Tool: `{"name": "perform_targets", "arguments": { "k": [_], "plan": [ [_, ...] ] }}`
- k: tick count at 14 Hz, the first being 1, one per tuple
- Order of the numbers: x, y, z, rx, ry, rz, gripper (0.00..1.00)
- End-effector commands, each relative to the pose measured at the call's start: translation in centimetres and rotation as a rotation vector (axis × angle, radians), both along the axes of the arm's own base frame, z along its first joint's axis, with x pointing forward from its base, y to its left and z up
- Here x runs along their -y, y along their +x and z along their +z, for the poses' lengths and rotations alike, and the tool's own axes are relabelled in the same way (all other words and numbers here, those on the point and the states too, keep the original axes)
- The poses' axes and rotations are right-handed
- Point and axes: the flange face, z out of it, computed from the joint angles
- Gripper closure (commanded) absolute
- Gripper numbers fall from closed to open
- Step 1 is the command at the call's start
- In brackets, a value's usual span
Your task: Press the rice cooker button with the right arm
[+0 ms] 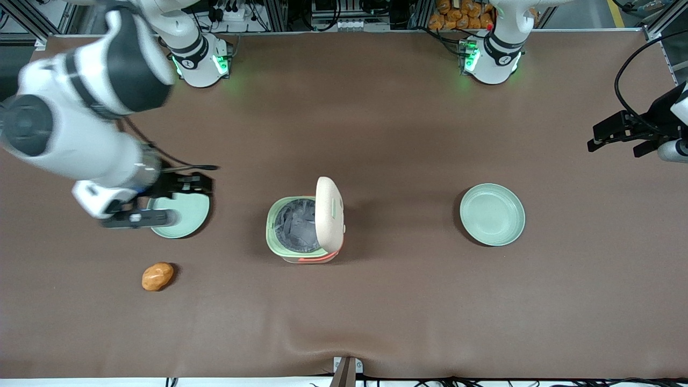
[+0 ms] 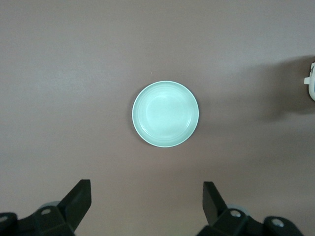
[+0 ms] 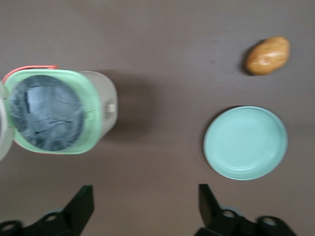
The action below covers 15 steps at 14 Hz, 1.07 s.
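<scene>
The cooker (image 1: 305,226) sat about mid-table (image 1: 376,134) with its lid (image 1: 329,212) flipped up on the hinge, so you could look straight down at the grey pot (image 1: 296,226) inside the mint rim. Orange trim showed along its base on the side nearest the front camera. The right arm (image 1: 80,107) was hanging over the working arm's end of the table, well apart from the cooker, and its gripper (image 3: 142,206) was spread wide with nothing in it, floating above a green plate (image 1: 180,215). A brown potato-looking lump (image 1: 157,276) lay near that plate, closer to the front camera. A second plate (image 1: 492,214) sat toward the parked arm's end.
</scene>
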Motion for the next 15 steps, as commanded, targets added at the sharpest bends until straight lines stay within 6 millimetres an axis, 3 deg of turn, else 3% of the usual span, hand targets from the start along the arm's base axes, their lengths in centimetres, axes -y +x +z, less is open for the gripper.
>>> {"name": "perform_targets", "arguments": {
  "k": [1,5,9,11,15],
  "plan": [
    [6.0,-2.7,3.0,0.010,0.008,-0.011,0.00],
    [11.6,-6.1,6.9,0.031,-0.028,-0.029,0.00],
    [14.2,-9.2,11.3,0.060,-0.099,0.036,0.00],
    [16.2,-10.0,11.8,0.024,-0.089,-0.013,0.00],
    [18.0,-11.4,13.0,0.009,-0.074,-0.078,0.00]
  ]
}}
